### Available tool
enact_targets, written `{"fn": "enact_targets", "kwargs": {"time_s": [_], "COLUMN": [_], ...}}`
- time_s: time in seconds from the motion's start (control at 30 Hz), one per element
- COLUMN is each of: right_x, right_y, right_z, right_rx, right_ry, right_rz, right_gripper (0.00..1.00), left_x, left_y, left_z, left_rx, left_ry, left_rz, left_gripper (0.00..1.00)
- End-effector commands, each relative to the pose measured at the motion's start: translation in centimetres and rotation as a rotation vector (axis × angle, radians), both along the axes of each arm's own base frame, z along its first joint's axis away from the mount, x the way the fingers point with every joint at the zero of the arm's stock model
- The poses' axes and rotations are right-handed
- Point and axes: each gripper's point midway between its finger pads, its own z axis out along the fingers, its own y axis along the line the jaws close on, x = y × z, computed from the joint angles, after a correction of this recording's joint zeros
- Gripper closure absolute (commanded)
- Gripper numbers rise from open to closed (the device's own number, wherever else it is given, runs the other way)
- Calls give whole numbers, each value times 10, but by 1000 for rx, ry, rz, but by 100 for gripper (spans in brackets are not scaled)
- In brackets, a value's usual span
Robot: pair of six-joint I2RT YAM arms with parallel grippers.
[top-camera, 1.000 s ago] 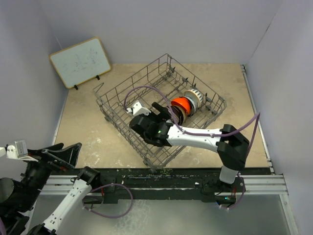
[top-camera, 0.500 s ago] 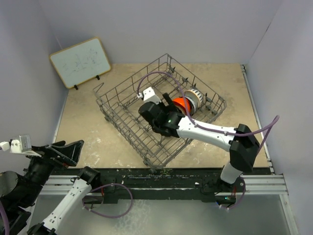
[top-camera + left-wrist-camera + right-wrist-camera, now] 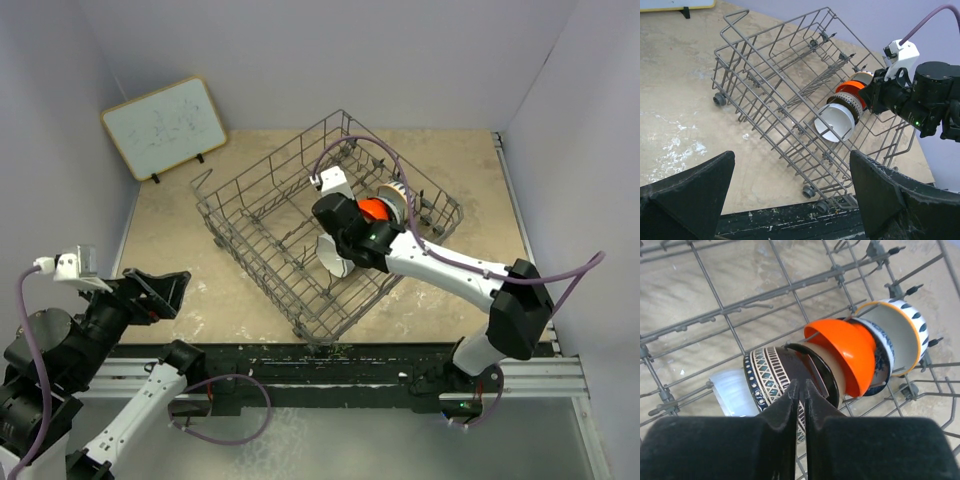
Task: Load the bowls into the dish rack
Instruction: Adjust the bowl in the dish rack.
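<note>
My right gripper (image 3: 799, 385), fingers pressed together, sits just over the bowls (image 3: 842, 352) standing on edge in the dish rack (image 3: 250, 235). My left gripper (image 3: 790, 200) hangs spread wide. I judge a careless withdrawal could topple the row.

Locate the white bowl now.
Top view: the white bowl stands on edge in the dish rack, near-right part, right beside the dark patterned bowl.

dish rack (image 3: 262, 215): grey wire, wheeled, set askew | bowls (image 3: 772, 375): on edge, one packed row, rack's 3 o'clock side | white bowl (image 3: 835, 125): row's 7 o'clock end | orange bowl (image 3: 845, 352): mid-row
</note>
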Motion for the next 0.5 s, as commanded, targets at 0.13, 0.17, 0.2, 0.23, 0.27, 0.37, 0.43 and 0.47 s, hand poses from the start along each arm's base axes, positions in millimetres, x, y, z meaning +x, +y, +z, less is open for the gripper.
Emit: {"fn": "enact_targets", "kwargs": {"time_s": [0.13, 0.17, 0.2, 0.23, 0.27, 0.37, 0.43, 0.47], "right_x": [11, 11, 11, 10, 9, 10, 10, 9], "right_y": [-13, -13, -12, -11, -11, -5, -5, -5], "right_z": [-15, -18, -20, -23, -24, -14, -10, -10], "right_rx": [63, 62, 62, 60, 60, 105, 115, 115], "right_ry": [36, 41, 45, 54, 61, 32, 23, 25], "right_rz": [-15, -9, -2, 7, 17, 34, 41, 45], "right_gripper": [98, 98, 98, 99, 99, 99, 99, 99], "left_x": [16, 16, 16, 17, 18, 20, 22, 22], "left_y": [-13, -14, -14, -14, -15, -17, -17, -17], "left_z": [9, 9, 8, 8, 7, 5, 4, 4], "left_rx": [-9, -9, -8, -8, -7, -2, 0, 0], "left_ry": [-17, -16, -15, -14, -11, -3, 0, 0], "left_rz": [-34, -34, -35, -35, -36, -39, -39, -40], "left_gripper": [1, 1, 1, 1, 1, 1, 1, 1]}}
